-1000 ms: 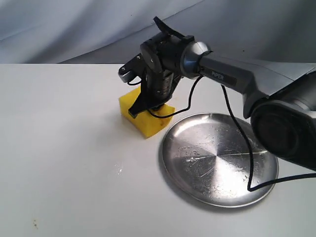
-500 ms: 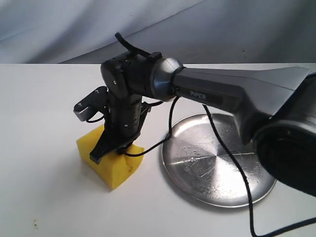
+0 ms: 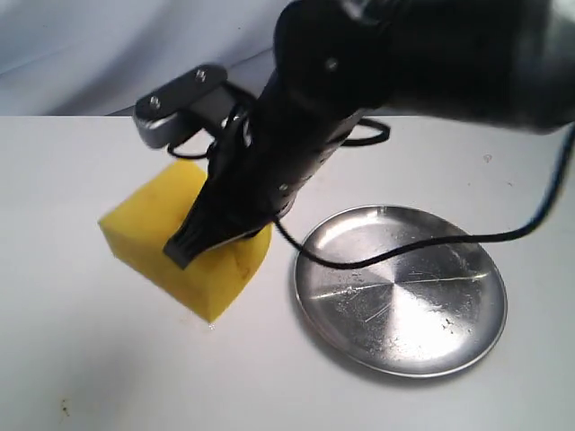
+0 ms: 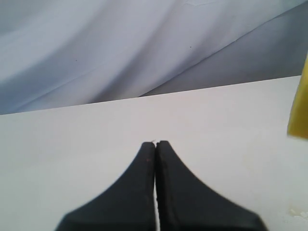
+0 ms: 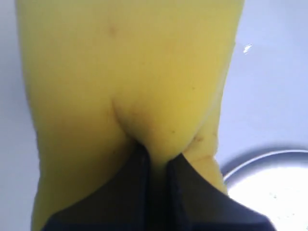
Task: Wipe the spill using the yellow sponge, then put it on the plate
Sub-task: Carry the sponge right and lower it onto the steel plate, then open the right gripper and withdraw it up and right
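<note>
White tabletop (image 3: 81, 359) runs back to a draped grey-blue cloth (image 3: 90, 45). The right gripper (image 5: 154, 156) is clamped on the yellow sponge (image 3: 148, 224), its black jaws denting the foam. The sponge is held in the air just left of the plate (image 3: 467, 269) and clear of its rim. The left gripper (image 4: 155, 144) hangs above the table with its jaws pressed together on nothing, and a sliver of the sponge shows in its wrist view.

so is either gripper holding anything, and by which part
The right gripper pinches the yellow sponge on its upper face, denting the foam; the left gripper is shut, empty.
</note>
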